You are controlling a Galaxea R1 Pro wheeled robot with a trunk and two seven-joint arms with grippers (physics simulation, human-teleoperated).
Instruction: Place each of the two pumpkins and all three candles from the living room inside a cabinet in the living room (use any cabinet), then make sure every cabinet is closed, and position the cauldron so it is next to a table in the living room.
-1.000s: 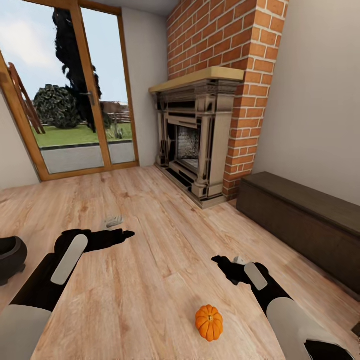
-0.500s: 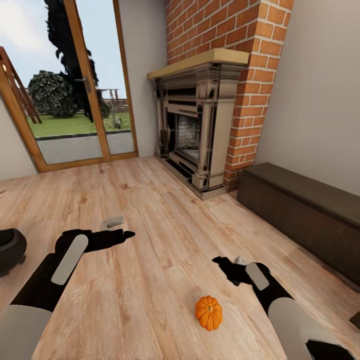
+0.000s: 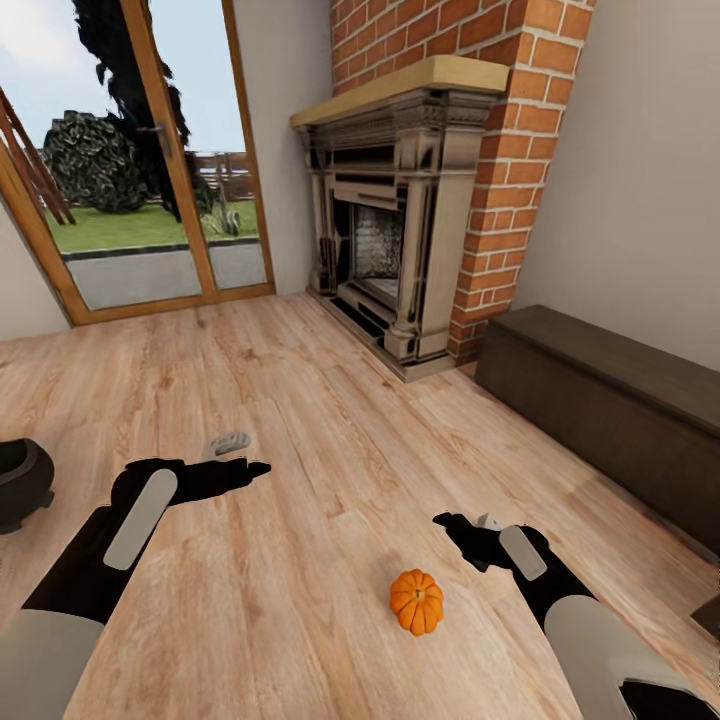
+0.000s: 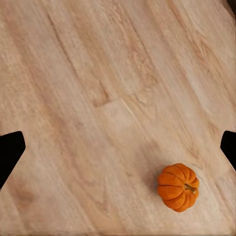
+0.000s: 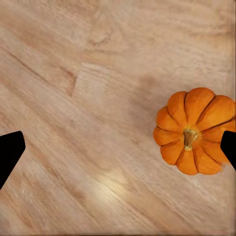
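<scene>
One orange ribbed pumpkin (image 3: 417,601) sits on the wood floor between my arms, nearer the right one. It also lies below my left gripper (image 4: 118,150) as the pumpkin (image 4: 178,187), and close to one fingertip of my right gripper (image 5: 118,150) as the pumpkin (image 5: 195,131). Both grippers are open and hold nothing. In the head view the left gripper (image 3: 252,467) and right gripper (image 3: 450,523) hover above the floor. The black cauldron (image 3: 20,482) stands at the left edge, partly cut off. The dark-brown cabinet (image 3: 600,395) runs along the right wall, its fronts shut. The table is out of view.
A small pale grey piece beside my left gripper is part of the gripper itself, not a candle. A brick fireplace (image 3: 400,250) stands ahead, and glazed doors (image 3: 150,200) are at the back left. Open wood floor surrounds the pumpkin.
The whole view has shifted: the camera moved, so the fireplace and cabinet look closer and the pumpkin sits higher in the picture. Both arms keep the same pose, grippers still open.
</scene>
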